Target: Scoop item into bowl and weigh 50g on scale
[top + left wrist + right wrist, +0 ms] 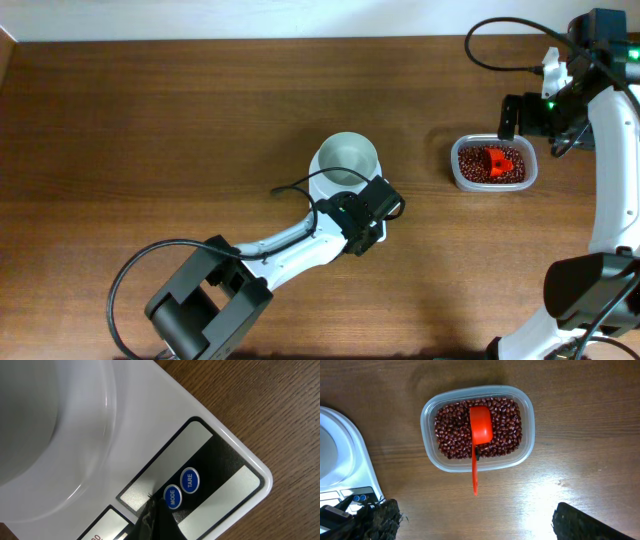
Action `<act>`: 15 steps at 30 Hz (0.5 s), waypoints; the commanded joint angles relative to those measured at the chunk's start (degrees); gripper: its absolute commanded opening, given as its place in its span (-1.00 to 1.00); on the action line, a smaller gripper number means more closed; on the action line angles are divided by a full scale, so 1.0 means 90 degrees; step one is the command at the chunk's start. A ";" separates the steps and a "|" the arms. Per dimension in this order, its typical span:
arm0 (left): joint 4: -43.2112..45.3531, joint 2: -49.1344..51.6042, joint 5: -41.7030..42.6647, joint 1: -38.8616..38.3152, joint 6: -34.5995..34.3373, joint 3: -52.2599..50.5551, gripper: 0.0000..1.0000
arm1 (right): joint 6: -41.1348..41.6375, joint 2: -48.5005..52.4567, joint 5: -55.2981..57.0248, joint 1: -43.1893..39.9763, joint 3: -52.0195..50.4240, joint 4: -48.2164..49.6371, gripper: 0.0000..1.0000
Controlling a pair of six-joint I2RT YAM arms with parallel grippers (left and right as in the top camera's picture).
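Many small red-brown beans [506, 424] fill a clear tub [528, 410], table [585, 460] showing on every side of it; a red scoop [481, 425] lies in them, handle over the rim. Right gripper [482, 522] hangs above, fingers spread wide, empty. Well left, the white bowl [347, 157] sits on the scale [150, 420]. Left gripper [368, 212] covers the scale's front, a dark fingertip [156, 527] by the MODE button [172, 496]; its grip is unreadable.

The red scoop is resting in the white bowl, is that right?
Not quite. The red scoop is resting in the clear plastic tub, on the beans, not in the white bowl, which sits on the scale. The right wrist view shows it.
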 commanded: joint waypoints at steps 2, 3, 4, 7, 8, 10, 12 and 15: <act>-0.0015 0.0236 -0.0119 0.0005 0.0051 -0.0039 -1.00 | 0.0024 -0.0160 0.0058 -0.0010 0.0095 -0.0002 0.97; -0.0015 0.0236 -0.0119 0.0005 0.0051 -0.0039 -1.00 | 0.0024 -0.0160 0.0058 -0.0010 0.0095 -0.0002 0.98; -0.0015 0.0236 -0.0119 0.0005 0.0051 -0.0039 -1.00 | 0.0024 -0.0160 0.0058 -0.0010 0.0095 -0.0002 0.98; -0.0017 0.0236 -0.0119 0.0005 0.0051 -0.0039 -1.00 | 0.0024 -0.0160 0.0058 -0.0010 0.0095 -0.0002 0.98; -0.0017 0.0236 -0.0119 0.0005 0.0051 -0.0039 -1.00 | 0.0024 -0.0160 0.0058 -0.0010 0.0095 -0.0002 0.97; -0.0019 0.0236 -0.0114 0.0005 0.0049 -0.0039 -1.00 | 0.0024 -0.0160 0.0058 -0.0010 0.0095 -0.0002 0.98; -0.0036 0.0236 -0.0092 0.0007 0.0049 -0.0039 -1.00 | 0.0024 -0.0160 0.0058 -0.0010 0.0095 -0.0002 0.98; -0.0063 0.0272 -0.0092 0.0005 0.0049 -0.0039 -1.00 | 0.0024 -0.0160 0.0058 -0.0010 0.0095 -0.0002 0.98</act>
